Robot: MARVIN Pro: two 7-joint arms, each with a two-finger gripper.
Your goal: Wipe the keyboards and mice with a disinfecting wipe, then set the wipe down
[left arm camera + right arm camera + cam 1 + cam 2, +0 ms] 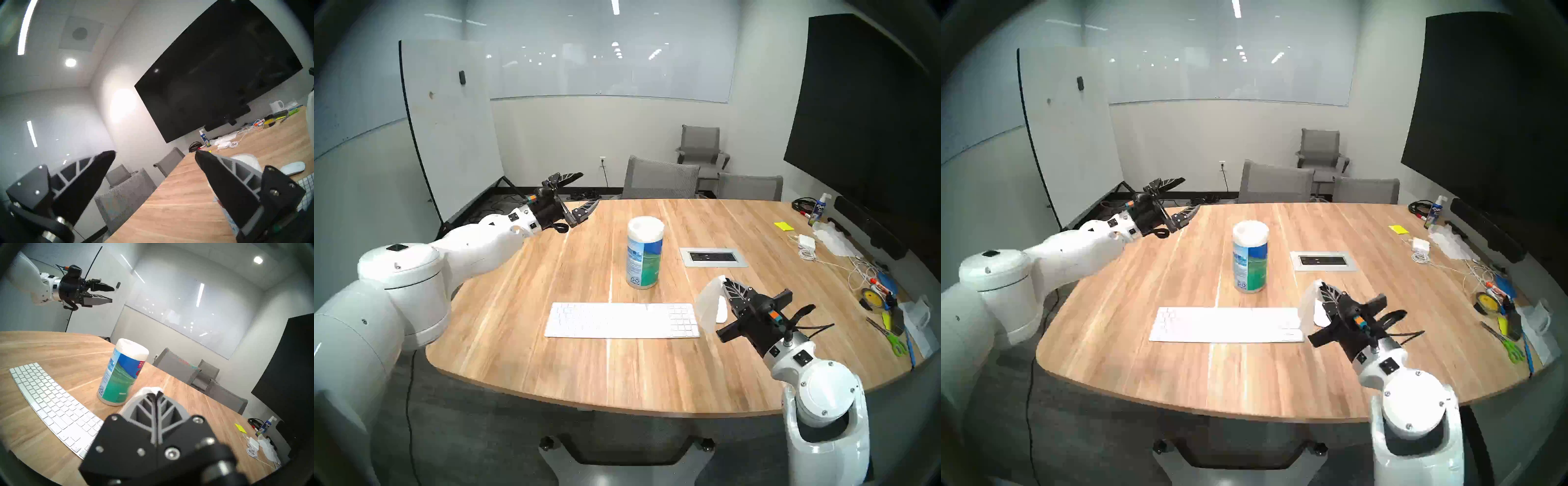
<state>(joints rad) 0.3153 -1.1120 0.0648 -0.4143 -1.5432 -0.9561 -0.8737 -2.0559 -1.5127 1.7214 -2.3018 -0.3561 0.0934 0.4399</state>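
A wooden conference table (653, 366) fills the scene, seen from the robot's head. A flat white keyboard (622, 320) lies near the front edge, its long side running across the view. Behind it, apart from it, stands an upright white wipes canister (644, 253) with a blue-green label.

The right gripper (725, 282) hovers above the table just past the keyboard's right end, pointing level and away from the robot. Its 2 fingers are pressed together, pinching a thin white wipe (709, 305) at the tips. The wipe hangs limp down the gripper's left side, its lower part falling in front of the keyboard's right edge; whether it touches the keyboard cannot be told. A small white mouse (721, 311) sits on the table just right of the keyboard, partly hidden behind the wipe and gripper.

The left gripper (590, 190) is raised above the table's far left edge, well apart from the keyboard. Its 2 fingers are spread wide and hold nothing.

Along the table's right side lie a white power adapter (806, 241) with cable, a spray bottle (818, 209), a yellow sticky note (783, 225) and green-handled scissors (895, 341). 3 grey chairs (660, 180) stand beyond the table.
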